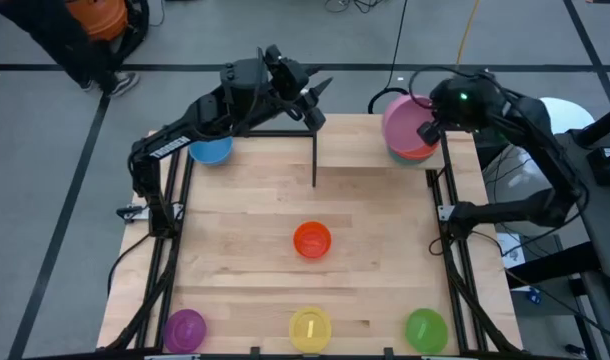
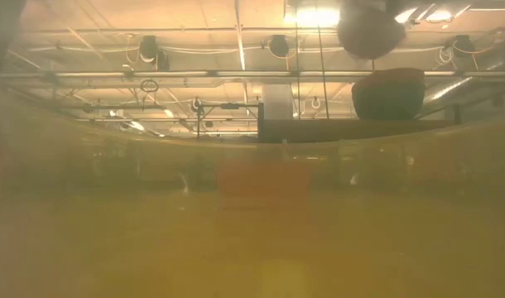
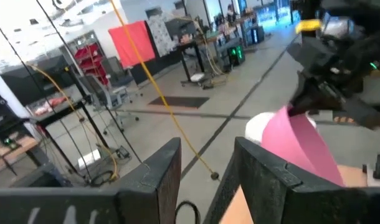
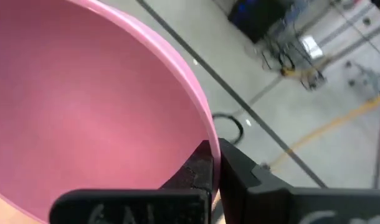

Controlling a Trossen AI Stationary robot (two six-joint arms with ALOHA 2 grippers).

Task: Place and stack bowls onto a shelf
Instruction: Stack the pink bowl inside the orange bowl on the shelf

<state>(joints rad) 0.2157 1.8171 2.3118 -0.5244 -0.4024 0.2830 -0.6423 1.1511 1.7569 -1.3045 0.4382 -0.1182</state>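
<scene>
My right gripper is shut on a pink bowl, held tilted above a red bowl nested in a teal one. These stand on the raised light-wood shelf at the far right, which has a black bar on its left side. My left gripper is open and empty, in the air at the far middle, left of the shelf. A blue bowl stands at the far left. An orange bowl stands mid-table. My right gripper holds the pink bowl by its rim, with one finger inside the bowl and one outside. The bowl is lifted clear and tilted above the red bowl.
Purple, yellow and green bowls stand in a row along the table's near edge. Black frame rails run along both sides of the table. A person's legs show on the floor at the far left.
</scene>
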